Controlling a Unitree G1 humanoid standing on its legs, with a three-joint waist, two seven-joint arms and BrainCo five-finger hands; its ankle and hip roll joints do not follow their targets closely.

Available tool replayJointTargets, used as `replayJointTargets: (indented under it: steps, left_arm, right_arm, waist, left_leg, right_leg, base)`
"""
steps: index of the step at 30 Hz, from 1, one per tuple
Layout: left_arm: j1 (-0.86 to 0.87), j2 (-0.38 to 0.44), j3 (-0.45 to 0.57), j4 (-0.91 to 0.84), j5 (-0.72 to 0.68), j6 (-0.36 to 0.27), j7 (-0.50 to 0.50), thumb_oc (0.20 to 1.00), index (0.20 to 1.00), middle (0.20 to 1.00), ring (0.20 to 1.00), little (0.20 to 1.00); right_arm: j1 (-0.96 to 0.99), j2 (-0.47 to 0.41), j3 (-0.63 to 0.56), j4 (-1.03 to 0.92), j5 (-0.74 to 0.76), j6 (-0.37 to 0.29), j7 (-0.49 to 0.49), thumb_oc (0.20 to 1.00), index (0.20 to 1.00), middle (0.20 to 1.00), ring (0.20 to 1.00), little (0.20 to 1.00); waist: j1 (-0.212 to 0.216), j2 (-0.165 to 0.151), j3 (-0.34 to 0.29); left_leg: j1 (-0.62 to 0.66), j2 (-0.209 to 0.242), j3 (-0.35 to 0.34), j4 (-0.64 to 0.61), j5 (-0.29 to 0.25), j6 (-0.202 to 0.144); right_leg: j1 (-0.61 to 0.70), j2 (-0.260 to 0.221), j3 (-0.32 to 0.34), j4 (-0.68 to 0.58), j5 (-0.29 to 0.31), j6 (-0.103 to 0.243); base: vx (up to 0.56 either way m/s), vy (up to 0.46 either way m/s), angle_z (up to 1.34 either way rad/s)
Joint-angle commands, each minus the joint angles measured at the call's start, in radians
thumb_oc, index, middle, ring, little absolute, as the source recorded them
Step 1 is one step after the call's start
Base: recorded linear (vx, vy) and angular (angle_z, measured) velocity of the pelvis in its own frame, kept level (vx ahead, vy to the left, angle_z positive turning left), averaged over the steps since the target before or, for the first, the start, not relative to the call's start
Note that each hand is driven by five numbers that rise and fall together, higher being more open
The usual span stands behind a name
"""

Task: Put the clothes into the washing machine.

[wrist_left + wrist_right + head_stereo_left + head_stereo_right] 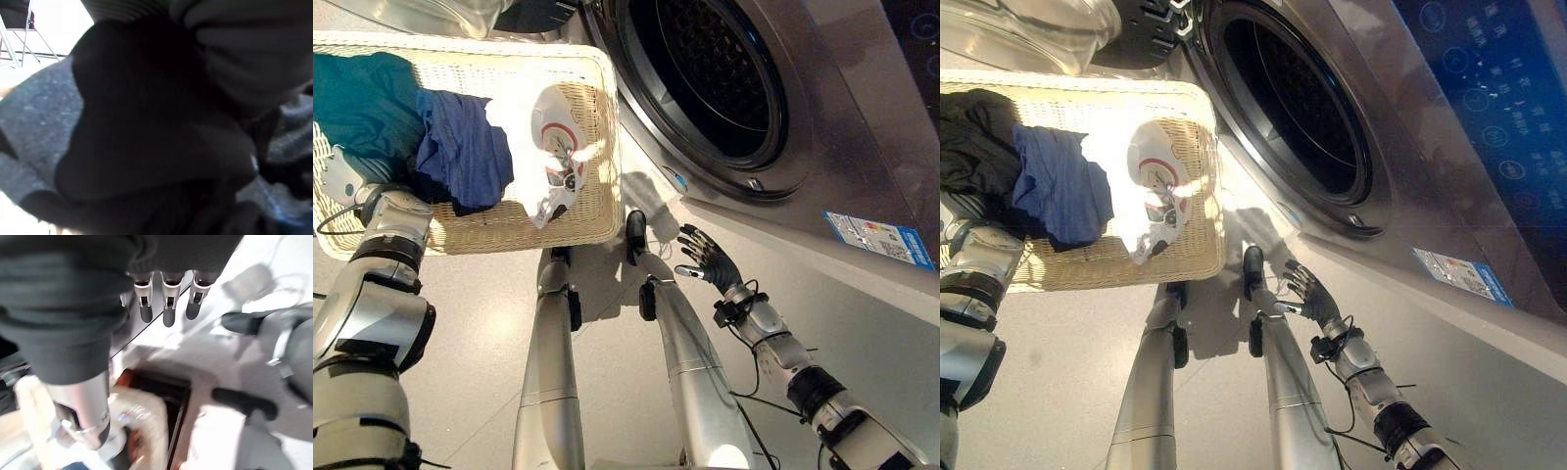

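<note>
Washing machine (862,127): stood at the right of the scene, door open, dark drum (710,69) empty as far as could be seen.
Basket (578,220): wicker, on a dark brown stand left of the drum opening, its right edge just beside the machine front.
Clothes: all lay in the basket; teal garment (362,103) at the left end, blue garment (460,157) mid-basket, white printed garment (543,137) at the right end, nearest the drum.
Left hand (342,176): reached into the basket's left side, fingers buried in dark cloth; grip could not be told.
Right hand (710,257): hung over the floor below the drum, fingers spread and straight, holding nothing.
Key relation: clothes lay left of the drum; left hand was much nearer them, right hand well apart.
</note>
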Motion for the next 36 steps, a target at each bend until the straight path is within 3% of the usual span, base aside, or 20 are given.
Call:
replayJointTargets:
  steps: [1,5,6,7,9,11,15,17,18,21,22,25,27,30,31,35,36]
  left_arm:
    - [0.109,0.014,0.105,-0.129,-0.106,-0.175,0.038,0.2,0.2,0.2,0.2,0.2]
    - [0.253,-0.019,0.206,-0.255,-0.151,-0.305,0.076,0.2,0.2,0.2,0.2,0.2]
    - [0.253,-0.019,0.206,-0.255,-0.151,-0.305,0.076,0.2,0.2,0.2,0.2,0.2]
    - [0.369,-0.053,0.283,-0.353,-0.101,-0.38,0.11,0.2,0.2,0.2,0.2,0.2]
    - [0.416,-0.067,0.307,-0.395,-0.077,-0.401,0.134,0.2,0.2,0.2,0.2,0.2]
    - [0.488,-0.094,0.364,-0.453,-0.019,-0.435,0.17,0.2,0.2,0.2,0.2,0.2]
    - [0.558,-0.108,0.42,-0.528,0.081,-0.452,0.212,0.2,0.2,0.2,0.2,0.2]
    - [0.569,-0.103,0.433,-0.568,0.1,-0.465,0.202,0.2,0.2,0.2,0.2,0.2]
    - [0.572,-0.096,0.439,-0.605,0.093,-0.5,0.166,0.2,0.2,0.2,0.2,0.2]
    - [0.567,-0.091,0.433,-0.712,0.042,-0.595,-0.017,0.2,0.2,0.2,0.2,0.2]
    - [0.572,-0.093,0.422,-0.754,0.032,-0.601,-0.066,0.2,0.2,0.2,0.2,0.2]
    - [0.583,-0.115,0.38,-0.91,-0.072,-0.627,-0.338,0.2,0.2,0.2,0.2,0.2]
    - [0.603,-0.164,0.311,-1.076,-0.283,-0.556,-0.659,0.2,0.2,0.2,0.2,0.2]
    - [0.605,-0.19,0.251,-1.15,-0.425,-0.486,-0.841,0.2,0.2,0.2,0.2,0.2]
    - [0.606,-0.205,0.214,-1.183,-0.499,-0.447,-0.965,0.2,0.2,0.2,0.2,0.2]
    - [0.571,-0.199,0.088,-1.237,-0.633,-0.329,-1.214,0.2,0.2,0.2,0.2,0.2]
    - [0.565,-0.195,0.068,-1.242,-0.651,-0.314,-1.234,0.2,0.2,0.2,0.2,0.2]
  right_arm:
    - [0.08,-0.048,-0.009,-0.196,0.05,-0.038,0.064,1.0,1.0,1.0,1.0,1.0]
    - [0.102,-0.045,-0.044,-0.309,-0.009,-0.049,0.038,1.0,1.0,1.0,1.0,1.0]
    - [0.102,-0.045,-0.044,-0.309,-0.009,-0.049,0.038,1.0,1.0,1.0,1.0,1.0]
    - [0.11,-0.043,-0.076,-0.381,-0.128,-0.065,-0.036,1.0,1.0,1.0,1.0,1.0]
    - [0.103,-0.043,-0.096,-0.42,-0.228,-0.06,-0.082,1.0,1.0,1.0,1.0,1.0]
    - [0.069,-0.059,-0.119,-0.491,-0.307,-0.011,-0.131,1.0,1.0,1.0,1.0,1.0]
    - [0.009,-0.063,-0.123,-0.524,-0.343,0.069,-0.113,1.0,1.0,1.0,1.0,1.0]
    - [-0.024,-0.069,-0.113,-0.534,-0.338,0.102,-0.104,1.0,1.0,1.0,1.0,1.0]
    - [-0.05,-0.074,-0.108,-0.534,-0.309,0.125,-0.091,1.0,1.0,1.0,1.0,1.0]
    - [-0.095,-0.063,-0.091,-0.516,-0.226,0.159,-0.045,1.0,1.0,1.0,1.0,1.0]
    - [-0.099,-0.057,-0.086,-0.515,-0.203,0.17,-0.033,1.0,1.0,1.0,1.0,1.0]
    - [-0.113,-0.039,-0.078,-0.513,-0.137,0.218,0.027,1.0,1.0,1.0,1.0,1.0]
    - [-0.121,-0.027,-0.071,-0.518,-0.141,0.268,0.076,1.0,1.0,1.0,1.0,1.0]
    - [-0.132,-0.033,-0.064,-0.526,-0.158,0.296,0.104,1.0,1.0,1.0,1.0,1.0]
    - [-0.138,-0.042,-0.056,-0.528,-0.175,0.316,0.129,1.0,1.0,1.0,1.0,1.0]
    - [-0.187,-0.113,-0.016,-0.531,-0.149,0.343,0.161,1.0,1.0,1.0,1.0,1.0]
    - [-0.193,-0.121,-0.009,-0.53,-0.138,0.344,0.163,1.0,1.0,1.0,1.0,1.0]
  waist:
    - [0.045,-0.001,-0.014]
    - [0.07,0.016,-0.014]
    - [0.07,0.016,-0.014]
    - [0.093,0.034,-0.014]
    - [0.103,0.043,-0.014]
    - [0.126,0.061,-0.014]
    - [0.157,0.079,-0.014]
    - [0.169,0.083,-0.014]
    - [0.178,0.084,-0.014]
    - [0.196,0.084,-0.014]
    - [0.201,0.085,-0.014]
    - [0.212,0.088,-0.014]
    - [0.218,0.098,-0.014]
    - [0.214,0.106,-0.014]
    - [0.211,0.111,-0.014]
    - [0.193,0.124,-0.014]
    - [0.19,0.125,-0.014]
  left_leg:
    - [0.108,-0.058,0.04,-0.02,-0.024,0.025]
    - [0.165,-0.056,0.035,-0.061,-0.006,0.027]
    - [0.165,-0.056,0.035,-0.061,-0.006,0.027]
    - [0.223,-0.057,0.028,-0.093,0.004,0.027]
    - [0.248,-0.057,0.026,-0.105,0.009,0.025]
    - [0.299,-0.054,0.022,-0.13,0.019,0.021]
    - [0.362,-0.05,0.019,-0.165,0.029,0.013]
    - [0.385,-0.052,0.018,-0.178,0.033,0.01]
    - [0.402,-0.052,0.017,-0.186,0.034,0.009]
    - [0.423,-0.053,0.012,-0.199,0.04,0.008]
    - [0.431,-0.054,0.01,-0.197,0.033,0.009]
    - [0.442,-0.057,0.01,-0.21,0.041,0.012]
    - [0.448,-0.059,0.01,-0.238,0.058,0.016]
    - [0.448,-0.058,0.012,-0.254,0.072,0.017]
    - [0.451,-0.059,0.013,-0.264,0.078,0.017]
    - [0.449,-0.057,0.028,-0.281,0.09,0.016]
    - [0.453,-0.057,0.031,-0.282,0.088,0.016]
  right_leg:
    - [0.093,0.04,0.009,-0.137,0.116,0.049]
    - [0.151,0.038,0.002,-0.147,0.098,0.048]
    - [0.151,0.038,0.002,-0.147,0.098,0.048]
    - [0.212,0.04,0.0,-0.153,0.072,0.041]
    - [0.24,0.04,0.0,-0.153,0.058,0.037]
    - [0.296,0.038,-0.004,-0.152,0.028,0.027]
    - [0.368,0.034,-0.015,-0.151,-0.009,0.013]
    - [0.396,0.032,-0.02,-0.158,-0.019,0.008]
    - [0.416,0.029,-0.025,-0.165,-0.024,0.005]
    - [0.441,0.024,-0.036,-0.173,-0.027,0.0]
    - [0.449,0.024,-0.038,-0.171,-0.033,-0.001]
    - [0.461,0.025,-0.046,-0.176,-0.033,-0.001]
    - [0.47,0.022,-0.059,-0.191,-0.026,0.001]
    - [0.468,0.021,-0.064,-0.199,-0.015,0.005]
    - [0.47,0.02,-0.067,-0.205,-0.01,0.008]
    - [0.464,0.014,-0.074,-0.225,0.008,0.011]
    - [0.467,0.013,-0.073,-0.227,0.008,0.012]
  base:
    - [-0.03,-0.092,0.04]
    - [-0.04,-0.055,0.05]
    - [-0.06,-0.054,0.05]
    - [-0.05,-0.044,0.05]
    - [-0.06,-0.039,0.07]
    - [-0.05,-0.013,0.1]
    - [-0.02,-0.012,0.1]
    - [-0.03,-0.018,0.12]
    - [-0.06,-0.038,0.15]
    - [-0.04,-0.064,0.08]
    - [-0.03,-0.074,0.08]
    - [-0.03,-0.054,0.13]
    - [-0.05,-0.032,0.06]
    - [-0.04,0.003,0.02]
    - [-0.04,0.014,0.01]
    - [-0.04,0.033,0.01]
    - [0.0,0.0,0.0]
